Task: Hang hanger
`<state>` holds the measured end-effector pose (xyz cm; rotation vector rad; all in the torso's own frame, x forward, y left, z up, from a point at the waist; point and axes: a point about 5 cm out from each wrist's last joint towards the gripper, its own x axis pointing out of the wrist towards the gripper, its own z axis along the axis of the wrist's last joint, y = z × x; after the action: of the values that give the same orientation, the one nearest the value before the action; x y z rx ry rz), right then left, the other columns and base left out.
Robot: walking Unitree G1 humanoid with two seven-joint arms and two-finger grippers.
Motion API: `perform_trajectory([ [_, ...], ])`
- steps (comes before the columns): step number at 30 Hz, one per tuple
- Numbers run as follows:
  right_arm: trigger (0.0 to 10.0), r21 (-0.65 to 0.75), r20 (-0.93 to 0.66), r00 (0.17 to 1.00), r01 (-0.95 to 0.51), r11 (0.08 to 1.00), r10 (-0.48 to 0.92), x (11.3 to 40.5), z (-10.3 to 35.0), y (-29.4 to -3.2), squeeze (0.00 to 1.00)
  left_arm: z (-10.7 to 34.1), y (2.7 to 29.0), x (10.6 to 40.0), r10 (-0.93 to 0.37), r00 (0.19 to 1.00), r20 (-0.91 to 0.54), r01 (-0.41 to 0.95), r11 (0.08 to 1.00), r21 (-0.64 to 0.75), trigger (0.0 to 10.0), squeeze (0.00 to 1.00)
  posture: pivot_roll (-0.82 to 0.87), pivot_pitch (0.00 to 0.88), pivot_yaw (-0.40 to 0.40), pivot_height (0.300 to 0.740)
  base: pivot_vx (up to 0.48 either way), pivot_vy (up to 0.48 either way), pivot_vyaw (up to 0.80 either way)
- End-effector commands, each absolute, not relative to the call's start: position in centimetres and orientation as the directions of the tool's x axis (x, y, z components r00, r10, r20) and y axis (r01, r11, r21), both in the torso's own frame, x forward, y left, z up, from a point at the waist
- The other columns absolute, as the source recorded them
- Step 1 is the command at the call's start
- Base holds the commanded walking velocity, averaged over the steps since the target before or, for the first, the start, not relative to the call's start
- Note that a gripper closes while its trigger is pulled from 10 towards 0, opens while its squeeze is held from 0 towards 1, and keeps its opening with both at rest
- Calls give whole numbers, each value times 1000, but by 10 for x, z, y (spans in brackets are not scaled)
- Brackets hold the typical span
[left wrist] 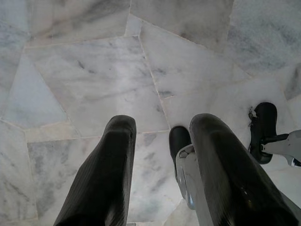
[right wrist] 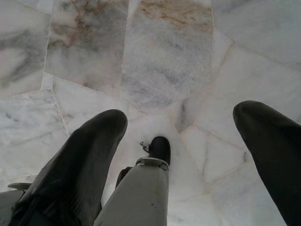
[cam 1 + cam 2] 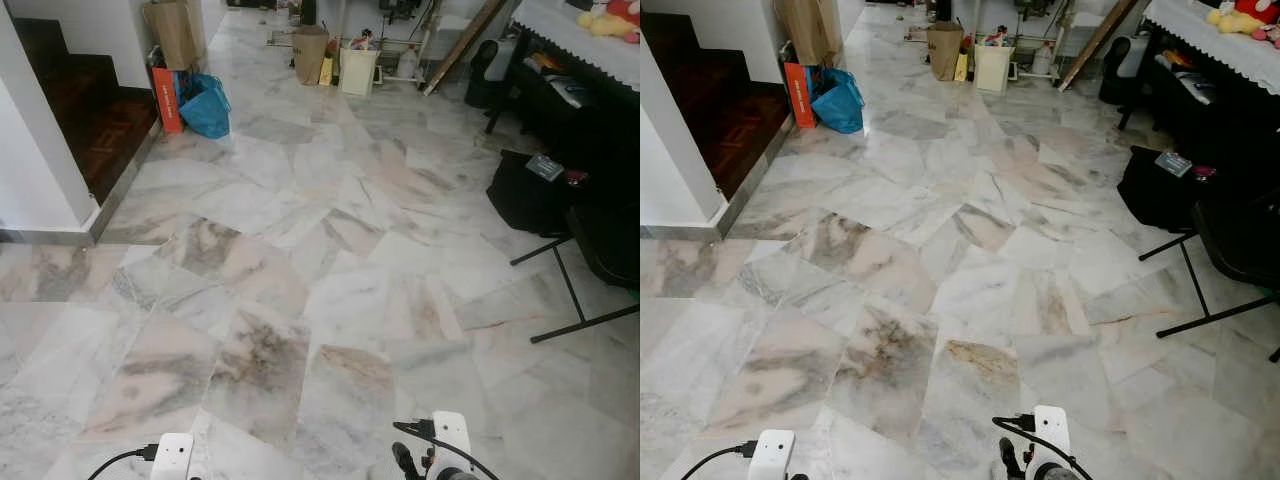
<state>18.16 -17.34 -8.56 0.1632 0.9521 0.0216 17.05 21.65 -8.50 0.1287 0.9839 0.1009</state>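
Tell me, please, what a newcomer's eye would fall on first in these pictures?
Probably the wide marble floor, pale with grey and pink veins, stretching ahead of the robot. Next, the bright blue bag beside an orange box far left by the dark wooden stairs. Both grippers hang open over bare tiles.
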Motion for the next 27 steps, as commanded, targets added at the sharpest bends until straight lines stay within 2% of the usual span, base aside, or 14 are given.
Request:
perform_trajectory([
  [1,10000,134,-814,575,50,990,81,182,-85,-178,12,-89,214,164,143,525,-839,-22,988,155,10000,0,48,0,-94,740,0,0,0],
  [16,10000,123,-814,578,76,989,57,182,-85,-181,0,-90,209,163,120,527,-841,-10,991,135,10000,0,47,0,-93,740,0,0,0],
  [24,10000,106,-828,557,49,993,61,180,-86,-179,0,-91,206,162,117,520,-846,-30,992,119,10000,0,51,0,-95,740,0,0,-686],
  [27,10000,114,-827,561,79,990,50,180,-86,-180,0,-91,205,163,101,527,-844,-39,995,95,10000,0,48,0,-93,740,0,0,-681],
])
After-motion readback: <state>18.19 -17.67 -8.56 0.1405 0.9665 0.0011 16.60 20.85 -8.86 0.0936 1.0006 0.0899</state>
